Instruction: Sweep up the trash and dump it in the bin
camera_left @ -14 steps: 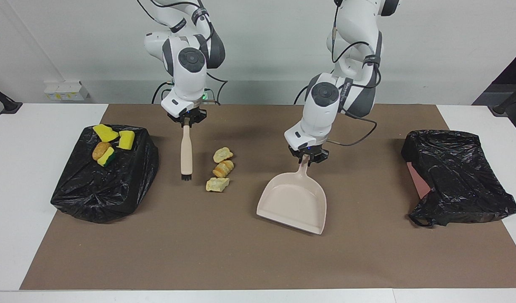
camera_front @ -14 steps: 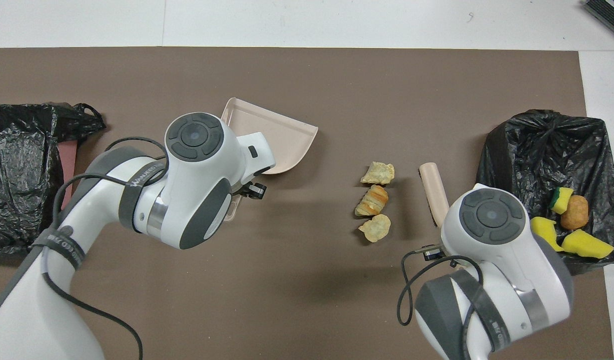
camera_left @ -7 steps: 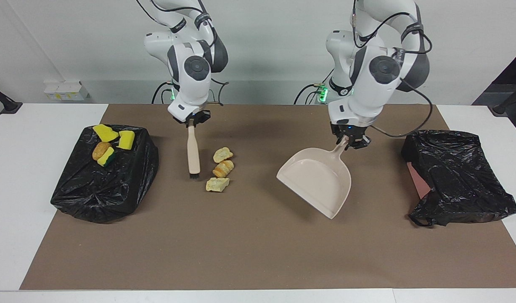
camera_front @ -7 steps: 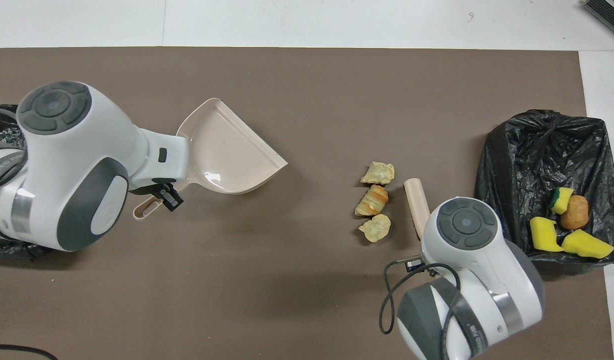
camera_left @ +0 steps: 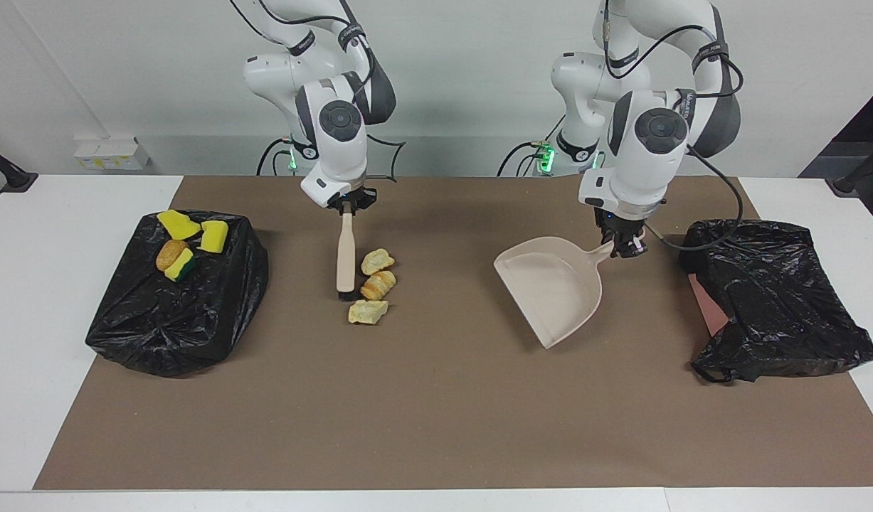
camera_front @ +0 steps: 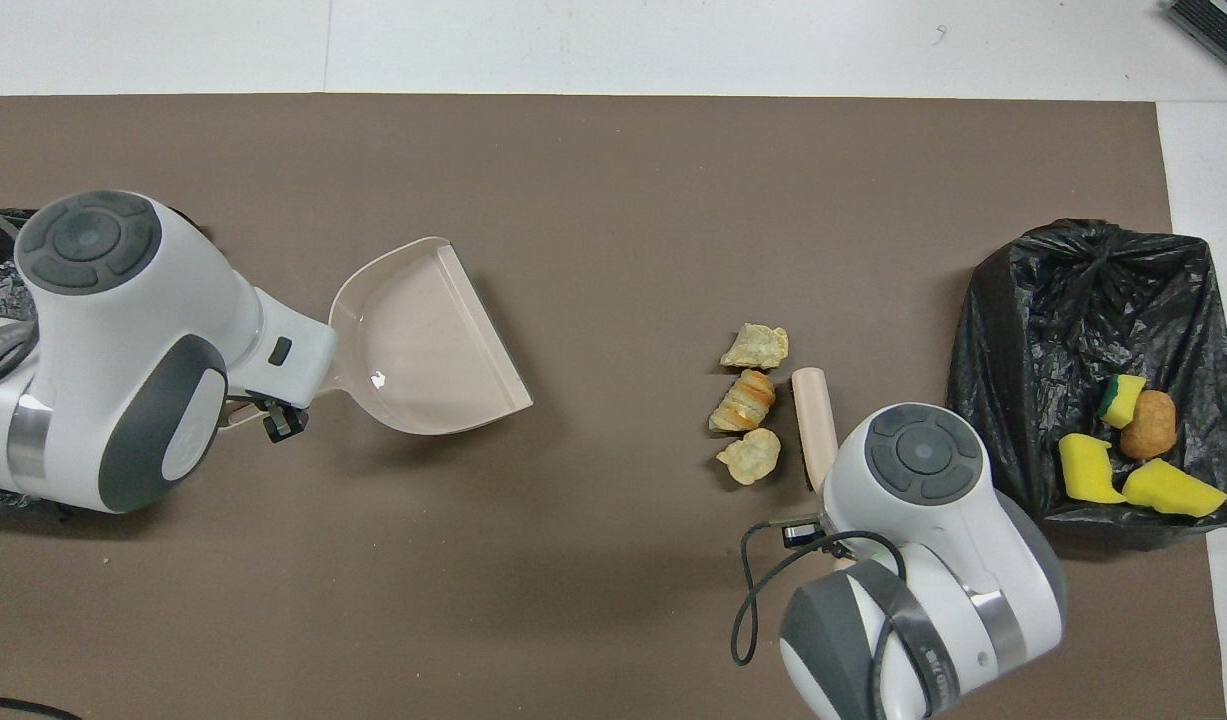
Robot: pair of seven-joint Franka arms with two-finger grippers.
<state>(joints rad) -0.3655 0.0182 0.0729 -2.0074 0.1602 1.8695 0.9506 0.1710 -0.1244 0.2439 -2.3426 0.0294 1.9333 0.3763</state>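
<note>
Roughly at the upper centre of the facing view: right pincer [camera_left: 347,205], closed tight on the handle top of the brush [camera_left: 346,252]. Black bristles down, just beside the loose trash; cannot tell whether touching the brown mat [camera_left: 436,427].

Just beside the brush, toward the left arm's end: three loose scraps [camera_left: 378,284] in a short row on the mat, two pale crusty, one tan and bread-like between them.

Further toward the left arm's end at mid-height: left pincer [camera_left: 625,245], closed on the handle of the beige dustpan [camera_left: 553,288]. Pan tilted and empty, well apart from the scraps. Only bare mat between pan and scraps.

At the frame edge on the right arm's end: one black bin bag [camera_left: 176,306], with four pieces on top: two yellow sponge chunks [camera_left: 178,224], one brown lump [camera_left: 171,254], one yellow-green sponge piece [camera_left: 182,267].

At the other frame edge: a second black bag [camera_left: 778,299], crumpled, something pinkish showing at its side.

One white desk [camera_left: 23,355] under everything.
</note>
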